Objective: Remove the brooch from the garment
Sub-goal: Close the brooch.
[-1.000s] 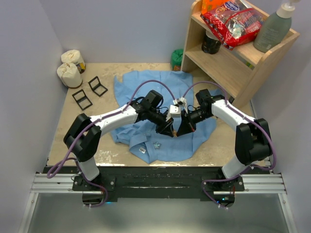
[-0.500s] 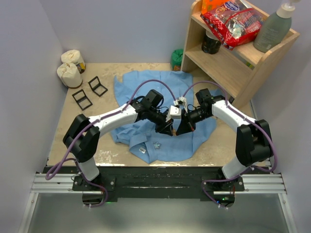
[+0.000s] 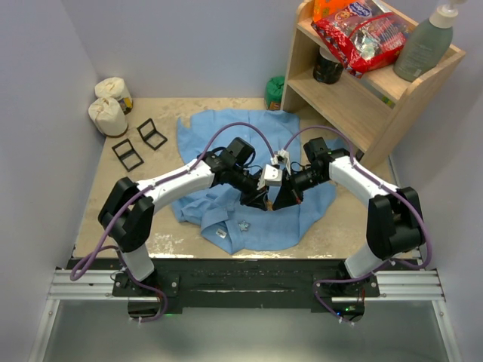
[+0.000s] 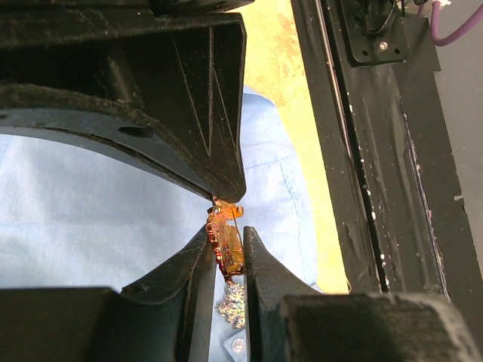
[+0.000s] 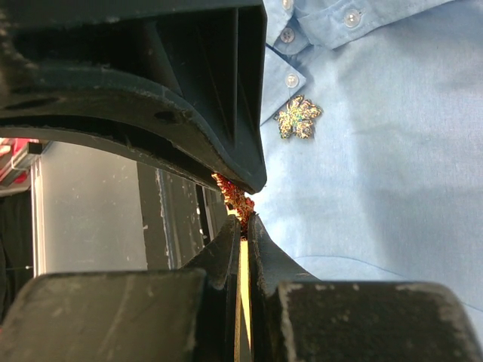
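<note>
1. Since a second ago, both arms have barely moved, their tips still meeting over the blue shirt (image 3: pixel 219 132).
2. From the left wrist, I see my left pincer (image 4: pixel 226 219) grasping a small orange brooch (image 4: pixel 226 243) above the cloth.
3. From the right wrist, the right pincer (image 5: pixel 241 207) is clenched tight on that brooch's edge.
4. A silver leaf brooch (image 5: pixel 296 118) lies on the shirt beside the collar buttons.
5. The top view shows the silver leaf brooch and the orange one between the pincer tips.
</note>
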`<state>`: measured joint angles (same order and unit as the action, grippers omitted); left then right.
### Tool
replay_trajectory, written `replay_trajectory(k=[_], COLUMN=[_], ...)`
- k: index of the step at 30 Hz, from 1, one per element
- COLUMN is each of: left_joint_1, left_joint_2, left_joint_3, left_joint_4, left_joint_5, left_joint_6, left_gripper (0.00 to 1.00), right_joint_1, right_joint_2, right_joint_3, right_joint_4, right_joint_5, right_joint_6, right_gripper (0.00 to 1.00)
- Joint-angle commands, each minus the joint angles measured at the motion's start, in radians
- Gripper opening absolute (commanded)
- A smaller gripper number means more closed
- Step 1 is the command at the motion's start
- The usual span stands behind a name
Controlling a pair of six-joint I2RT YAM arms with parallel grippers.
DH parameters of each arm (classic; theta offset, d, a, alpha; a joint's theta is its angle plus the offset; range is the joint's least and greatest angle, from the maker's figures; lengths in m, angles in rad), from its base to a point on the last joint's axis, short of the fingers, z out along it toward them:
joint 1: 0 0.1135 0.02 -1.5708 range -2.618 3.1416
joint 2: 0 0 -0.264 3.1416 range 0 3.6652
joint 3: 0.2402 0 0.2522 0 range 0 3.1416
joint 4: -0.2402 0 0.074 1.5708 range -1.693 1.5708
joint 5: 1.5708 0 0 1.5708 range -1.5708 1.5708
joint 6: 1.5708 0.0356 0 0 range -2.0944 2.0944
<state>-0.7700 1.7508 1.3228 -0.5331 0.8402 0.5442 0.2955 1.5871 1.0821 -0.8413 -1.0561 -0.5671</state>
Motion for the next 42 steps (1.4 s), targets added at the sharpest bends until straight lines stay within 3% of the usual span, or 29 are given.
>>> replay_trajectory(k=[1,25,42], left_joint_1=[-0.017,-0.057,-0.066], left_joint_2=[-0.024,-0.083,-0.083], left_joint_3=[0.006,-0.037,-0.024], left_joint_4=[-0.117,-0.146,-0.169], left_joint_5=[0.033,-0.039,-0.009], left_joint_6=[0.048,0.117,0.112], left_gripper=[0.0,0.0,0.25], right_joint_1=[-0.021,-0.065,-0.082], right_joint_2=[-0.03,-0.01,-0.058], right_joint_3=[-0.004,0.004,-0.031], right_joint_4=[0.059,0.077,0.194], right_joint_5=[0.074,0.067,0.149], right_joint_6=[0.016,0.061,0.177], right_gripper=[0.0,0.0,0.0])
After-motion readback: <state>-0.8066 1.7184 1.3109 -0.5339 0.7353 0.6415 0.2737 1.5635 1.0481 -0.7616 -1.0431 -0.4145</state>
